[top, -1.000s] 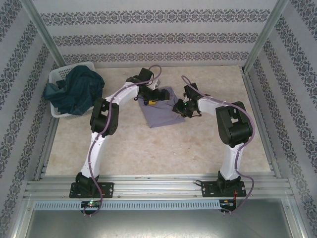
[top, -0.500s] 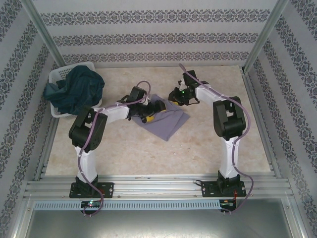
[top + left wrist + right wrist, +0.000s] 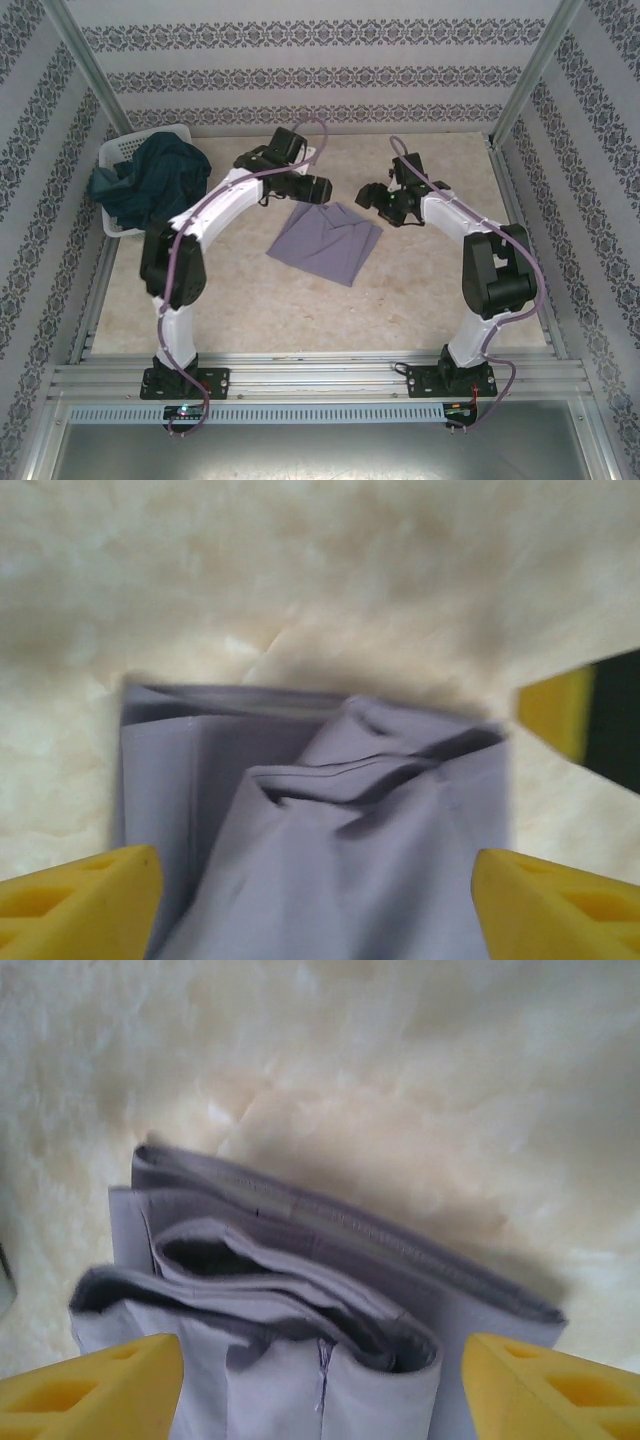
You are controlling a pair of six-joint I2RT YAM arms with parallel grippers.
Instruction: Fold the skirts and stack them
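A light grey-lavender skirt [image 3: 325,243] lies folded in the middle of the table. My left gripper [image 3: 318,190] hovers just beyond its far left corner and my right gripper [image 3: 368,196] just beyond its far right corner. In the left wrist view the left gripper [image 3: 318,880] stands open, its yellow fingers wide apart over the creased skirt [image 3: 330,850]. In the right wrist view the right gripper [image 3: 320,1360] is open too, with the stacked folds of the skirt [image 3: 290,1310] lying loose between the fingers. A dark teal-blue skirt [image 3: 152,185] is heaped in the basket.
A white mesh basket [image 3: 135,147] stands at the far left corner of the table, the teal cloth spilling over its near rim. Metal frame posts and patterned walls close in the sides and back. Bare table surface [image 3: 300,310] lies in front of the folded skirt.
The right gripper has opened and let go of the grey-lavender skirt. Both grippers have pulled back to the far side of it, and the skirt now lies flat and folded.
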